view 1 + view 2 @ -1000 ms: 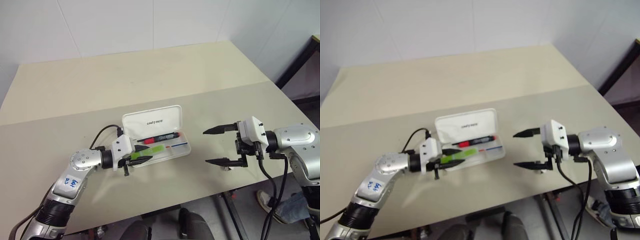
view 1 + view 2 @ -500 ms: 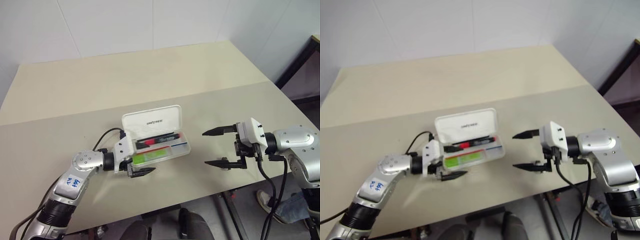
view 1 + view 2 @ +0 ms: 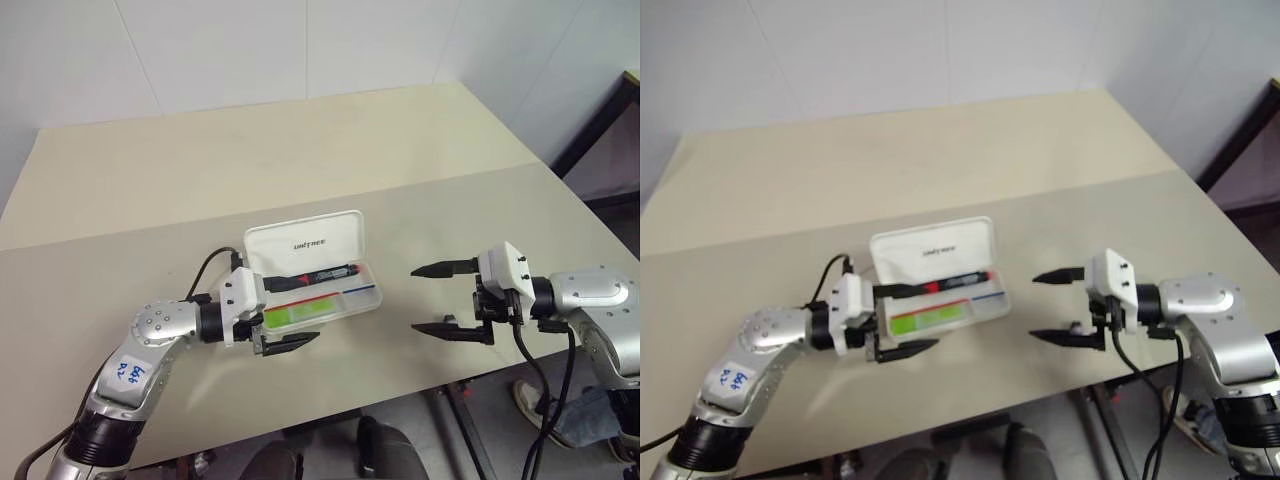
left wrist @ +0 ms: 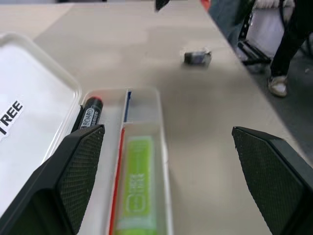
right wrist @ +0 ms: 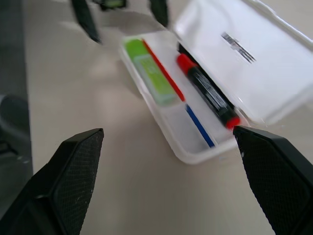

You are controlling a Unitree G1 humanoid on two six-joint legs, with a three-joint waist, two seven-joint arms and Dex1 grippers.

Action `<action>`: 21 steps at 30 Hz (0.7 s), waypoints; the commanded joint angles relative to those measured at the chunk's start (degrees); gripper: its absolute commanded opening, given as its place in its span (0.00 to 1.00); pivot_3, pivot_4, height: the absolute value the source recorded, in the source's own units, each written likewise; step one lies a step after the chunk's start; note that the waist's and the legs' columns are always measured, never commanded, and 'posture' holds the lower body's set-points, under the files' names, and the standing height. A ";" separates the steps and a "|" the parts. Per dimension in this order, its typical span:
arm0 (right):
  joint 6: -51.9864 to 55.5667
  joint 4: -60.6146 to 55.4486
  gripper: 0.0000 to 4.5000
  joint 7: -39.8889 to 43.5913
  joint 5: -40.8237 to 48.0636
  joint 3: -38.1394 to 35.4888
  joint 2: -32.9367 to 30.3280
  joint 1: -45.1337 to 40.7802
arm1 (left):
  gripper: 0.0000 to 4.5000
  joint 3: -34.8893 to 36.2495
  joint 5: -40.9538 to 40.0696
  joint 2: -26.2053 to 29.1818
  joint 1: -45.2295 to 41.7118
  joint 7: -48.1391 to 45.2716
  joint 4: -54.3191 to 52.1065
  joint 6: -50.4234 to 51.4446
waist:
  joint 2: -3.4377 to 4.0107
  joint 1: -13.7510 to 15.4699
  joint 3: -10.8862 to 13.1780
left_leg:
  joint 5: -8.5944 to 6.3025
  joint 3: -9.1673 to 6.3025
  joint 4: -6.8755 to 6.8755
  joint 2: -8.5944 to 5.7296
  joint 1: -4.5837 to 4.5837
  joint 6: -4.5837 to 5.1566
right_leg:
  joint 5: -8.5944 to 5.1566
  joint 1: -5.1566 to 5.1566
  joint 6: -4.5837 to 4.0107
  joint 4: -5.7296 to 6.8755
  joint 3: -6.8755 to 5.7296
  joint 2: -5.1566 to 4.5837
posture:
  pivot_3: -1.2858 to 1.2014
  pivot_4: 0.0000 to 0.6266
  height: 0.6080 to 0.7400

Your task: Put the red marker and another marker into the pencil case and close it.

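Observation:
The white pencil case [image 3: 368, 299] lies open on the table, its lid [image 3: 305, 243] standing up behind it. The red marker [image 3: 322, 274] rests in the case's rear slot and the lime-green highlighter [image 3: 300, 312] in its front slot; both show again in the wrist views, marker [image 5: 205, 90] and highlighter [image 4: 137, 188]. My left gripper [image 3: 305, 308] is open at the case's left end, one finger on each side of that end, holding nothing. My right gripper [image 3: 413, 298] hangs open to the right of the case, apart from it.
A small grey-black stub [image 4: 197, 57] lies on the table beside my right gripper's lower finger. The table's front edge [image 3: 400, 395] runs close below both arms. A person's shoe [image 3: 535, 400] shows under the table at the right.
My left gripper let go of the green highlighter, which now lies in the case. The gripper opened wide and drew back a little. My right gripper has barely moved.

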 commanded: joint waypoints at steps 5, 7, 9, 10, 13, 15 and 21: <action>3.26 1.31 1.00 -7.23 0.59 -9.00 -0.54 8.87 | 0.99 8.73 -6.52 3.89 6.12 -2.27 -7.69 -0.99 | 0.01 0.17 0.01 | -0.01 0.02 -0.02 0.00 0.03 0.01 | 0.00 0.01 0.00 0.00 0.01 0.01 | 0.52 0.24 1.00; 4.57 1.20 1.00 -8.92 1.03 -10.93 -0.70 10.85 | 0.99 10.48 -7.02 4.18 8.02 -1.13 -9.60 -0.58 | 0.02 0.23 0.01 | -0.02 0.07 -0.02 -0.01 0.02 0.02 | 0.00 0.01 0.00 -0.02 0.01 0.01 | 0.52 0.24 1.00; 6.26 0.57 1.00 -9.93 1.90 -12.13 -0.94 12.11 | 0.99 11.74 -7.56 4.22 9.30 0.22 -11.24 0.18 | 0.01 0.32 0.01 | -0.02 0.10 -0.02 -0.02 0.03 0.02 | 0.00 0.01 0.00 -0.03 0.05 0.01 | 0.52 0.24 1.00; 6.92 -0.16 1.00 -10.77 1.63 -12.34 -1.02 12.91 | 0.99 12.52 -7.86 4.00 10.28 1.05 -12.24 0.41 | 0.01 0.34 0.01 | -0.02 0.10 -0.01 -0.01 0.03 0.02 | 0.00 0.02 0.00 -0.04 0.05 0.02 | 0.52 0.24 1.00; 9.64 -2.52 1.00 -13.46 1.62 -13.37 -0.93 14.84 | 0.99 13.89 -8.26 3.48 13.69 3.18 -15.24 0.94 | 0.02 0.57 0.01 | -0.02 0.12 -0.01 0.02 0.04 0.01 | 0.00 0.05 0.00 -0.07 0.09 0.03 | 0.52 0.24 1.00; 11.57 -4.29 1.00 -15.10 2.37 -14.54 -0.62 15.85 | 0.99 14.34 -8.53 3.32 15.33 4.38 -16.91 1.29 | 0.02 0.78 0.01 | -0.03 0.13 -0.02 0.04 0.04 0.01 | 0.00 0.05 0.00 -0.07 0.15 0.05 | 0.52 0.24 1.00; 19.89 -9.59 1.00 -20.15 6.17 -16.90 0.22 18.24 | 0.99 14.40 -9.80 2.92 18.37 7.34 -20.70 3.18 | -0.02 1.42 -0.02 | -0.04 0.11 -0.02 0.03 0.04 0.00 | 0.00 0.10 0.00 -0.12 0.15 0.07 | 0.52 0.24 1.00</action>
